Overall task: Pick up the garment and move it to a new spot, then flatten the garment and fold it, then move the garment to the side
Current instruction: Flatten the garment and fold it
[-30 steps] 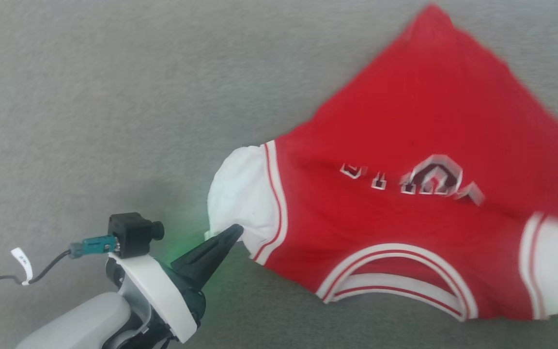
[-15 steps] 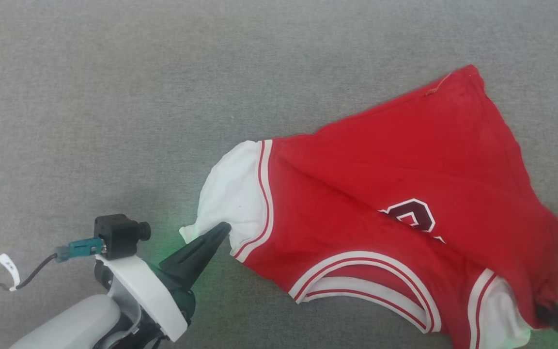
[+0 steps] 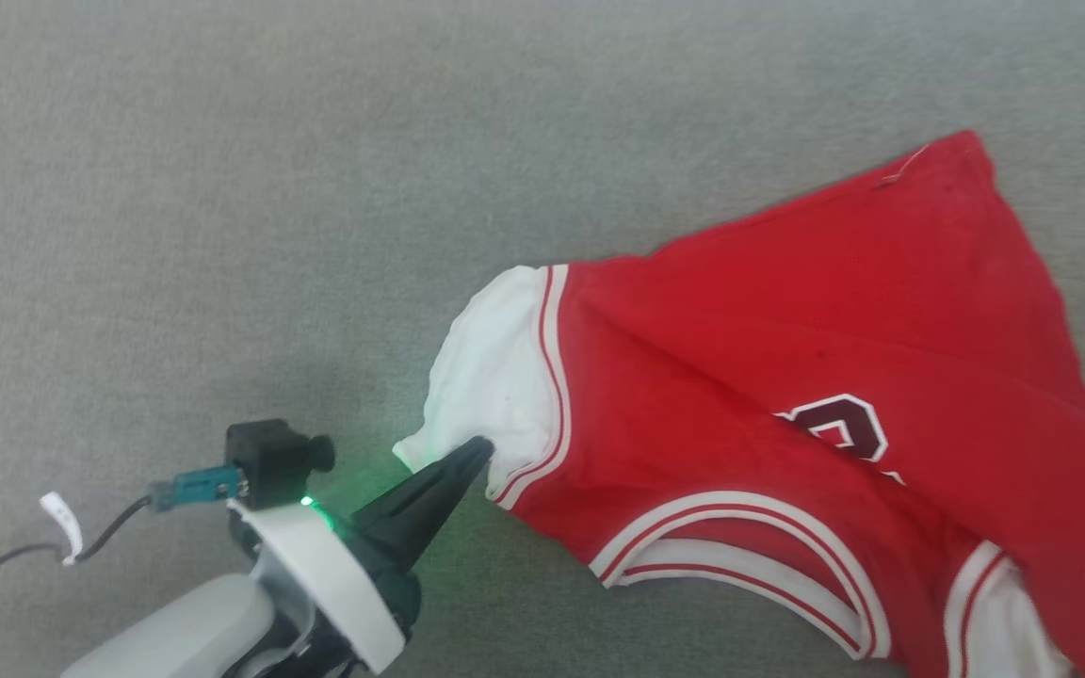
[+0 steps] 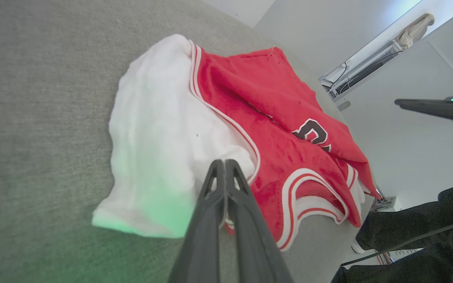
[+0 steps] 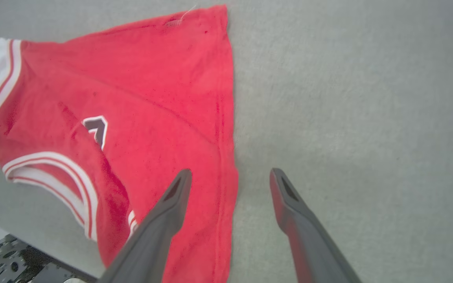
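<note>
Currently the garment [image 3: 787, 377] lies rumpled on the grey worktop [image 3: 222, 188], with its collar [image 3: 740, 537] toward me.

Left gripper [image 3: 478, 450]: fingers pinched shut on the white sleeve [image 3: 495, 377], left of the collar.

Right gripper [image 5: 230, 173]: fingers spread and holding nothing. One is over the red side hem right of the collar, the other over bare worktop. They touch neither.

Judgement: this is the flattening step. A diagonal ridge beyond the collar swallows half the lettering [image 3: 839, 424].

Plan: set the right fingers astride that hem and close on the cloth. Then draw both arms apart, low, until the ridge drops. Pull gently, because the left bite sits near the sleeve's edge and could slip.

Obstacle: a person's dark-trousered leg [image 4: 407, 236] stands off the worktop edge nearest the collar, so I should keep the swing short.
</note>
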### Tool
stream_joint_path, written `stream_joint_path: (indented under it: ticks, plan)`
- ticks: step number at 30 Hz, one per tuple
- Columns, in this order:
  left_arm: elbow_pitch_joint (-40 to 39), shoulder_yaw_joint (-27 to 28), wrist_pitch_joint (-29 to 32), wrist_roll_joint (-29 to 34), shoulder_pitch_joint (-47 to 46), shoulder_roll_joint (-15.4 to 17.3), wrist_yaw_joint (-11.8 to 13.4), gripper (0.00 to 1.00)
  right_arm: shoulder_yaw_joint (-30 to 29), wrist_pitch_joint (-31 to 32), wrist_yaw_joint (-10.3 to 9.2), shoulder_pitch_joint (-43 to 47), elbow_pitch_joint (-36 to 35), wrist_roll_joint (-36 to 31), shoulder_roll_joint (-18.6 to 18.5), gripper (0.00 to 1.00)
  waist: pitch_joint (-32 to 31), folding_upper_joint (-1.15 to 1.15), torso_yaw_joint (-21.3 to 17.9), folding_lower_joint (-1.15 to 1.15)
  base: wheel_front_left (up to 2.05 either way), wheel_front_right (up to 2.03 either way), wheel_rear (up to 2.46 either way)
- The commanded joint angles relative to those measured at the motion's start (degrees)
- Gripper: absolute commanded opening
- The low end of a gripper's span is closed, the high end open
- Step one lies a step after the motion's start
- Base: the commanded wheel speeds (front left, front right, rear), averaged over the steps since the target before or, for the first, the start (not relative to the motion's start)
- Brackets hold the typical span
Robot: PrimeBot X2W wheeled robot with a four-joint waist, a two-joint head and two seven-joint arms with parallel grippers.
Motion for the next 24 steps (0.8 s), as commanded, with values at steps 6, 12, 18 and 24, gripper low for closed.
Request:
stream_joint_path:
  ticks: [6,12,18,24]
  plan:
    - [0.4,-1.5,0.0,0.8,-4.0,-2.3,0.1,0.00,9.3,4.1,0.02,-18.7,6.5,-3.2,-4.5,1.00,4.9,0.00,3.4,0.00,0.00,0.00,0.00]
    - [1.4,-3.5,0.0,0.3,-7.7,-5.6,0.1,0.00,22.7,7.1,0.01,-39.2,19.1,-9.5,-1.8,1.00,8.4,0.00,7.1,0.00,0.00,0.00,0.00]
    - [2.5,-4.2,0.0,-0.4,-8.8,-8.0,0.1,0.00,31.4,7.3,0.02,-49.5,30.3,-14.7,-0.1,1.00,10.2,0.00,9.6,0.00,0.00,0.00,0.00]
    - [3.2,-3.6,0.0,-0.8,-8.5,-8.2,0.1,0.00,39.4,10.4,0.02,-51.5,36.1,-14.6,-0.5,0.43,9.9,0.00,9.9,0.00,0.00,0.00,0.00]
